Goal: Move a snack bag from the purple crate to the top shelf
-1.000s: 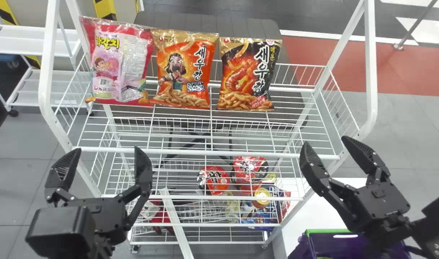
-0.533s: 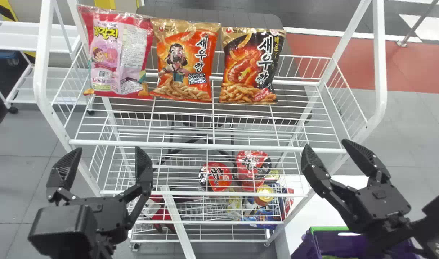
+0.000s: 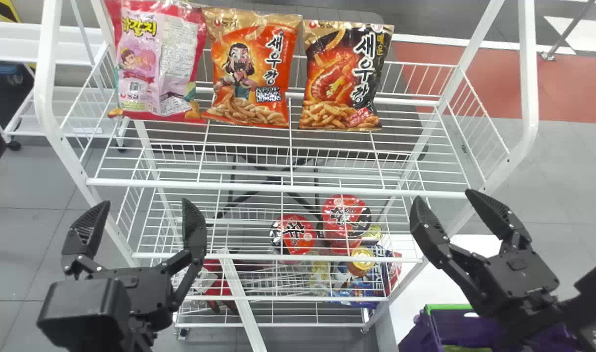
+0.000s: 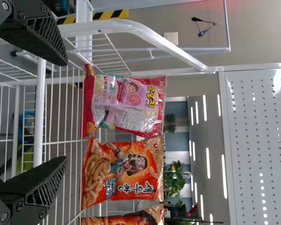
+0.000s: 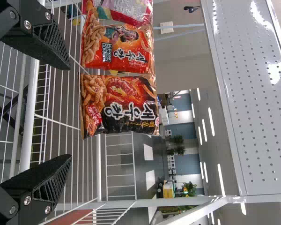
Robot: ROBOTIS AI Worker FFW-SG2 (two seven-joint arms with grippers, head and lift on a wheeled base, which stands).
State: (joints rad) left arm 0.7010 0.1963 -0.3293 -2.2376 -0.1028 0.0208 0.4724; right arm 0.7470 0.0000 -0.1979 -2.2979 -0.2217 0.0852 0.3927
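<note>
My left gripper (image 3: 146, 220) stands open before the shelf's left front, nothing between its fingers; the left wrist view shows the same gripper (image 4: 61, 112) open. My right gripper (image 3: 442, 210) is open and empty at the shelf's right front, also in the right wrist view (image 5: 68, 112). On the top shelf (image 3: 278, 188), a pink snack bag (image 3: 156, 63), an orange snack bag (image 3: 251, 68) and a black-and-orange snack bag (image 3: 344, 78) stand in a row along the back. The purple crate (image 3: 420, 335) is at the lower right, partly behind the right arm, with something green inside.
Red-lidded cups (image 3: 294, 234) and other packs sit on lower shelves. White posts (image 3: 527, 73) rise at both sides of the rack. A white surface (image 3: 405, 298) lies beside the crate. Another white rack (image 3: 58, 102) stands at the left.
In the head view the rack and its bags have shifted upward and grown slightly larger, the rack's sides spreading outward. Both grippers hold nearly the same place in view and remain open.
</note>
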